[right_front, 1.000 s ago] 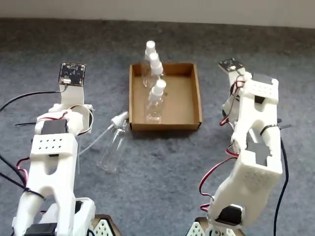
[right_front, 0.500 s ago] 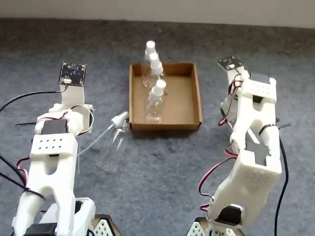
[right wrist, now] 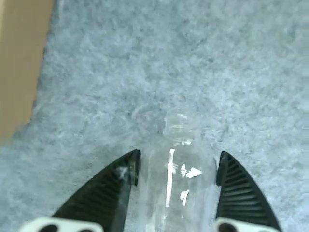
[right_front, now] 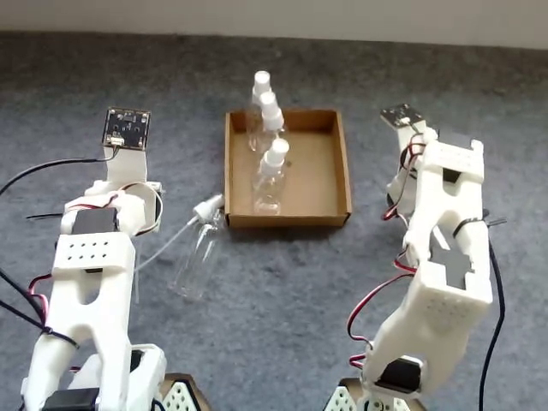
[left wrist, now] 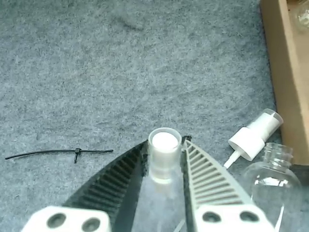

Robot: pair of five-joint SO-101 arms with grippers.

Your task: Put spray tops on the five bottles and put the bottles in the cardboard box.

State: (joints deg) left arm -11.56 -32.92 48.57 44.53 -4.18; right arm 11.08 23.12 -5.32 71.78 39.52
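**A:** What's chgd in the last sec?

**B:** Barely anything. My right arm shifted a hair on the high cam. Left arm, bottles and box are in the same pos. So no progress on the count, I'd say it's just closing its fingers round a bottle.

**A:** End effector status?

**B:** Right end effector is spread wide w/ a bare bottle filling the gap, no top on its neck. Both fingers are still closing round it, so I read it as not gripped yet. Left end effector is nearly closed, pinching a spray top cap-end out.

**A:** And the rest of the task stuff?

**B:** Three capped bottles stand in the cardboard box, two of them crowded at the far wall. A lying bottle sits just outside the box's near corner, uncapped, w/ a loose top right beside its neck. By my reckoning that's three done, two to go. Next is prob. mating the held top to the bottle between the right fingers.

**A:** Surface? Room?

**B:** The bench is covered in grey carpet, so it's soft and grippy. A black cable tie lies on it, well clear of the left end effector. There's a pale band along the far edge, can't tell what it is.
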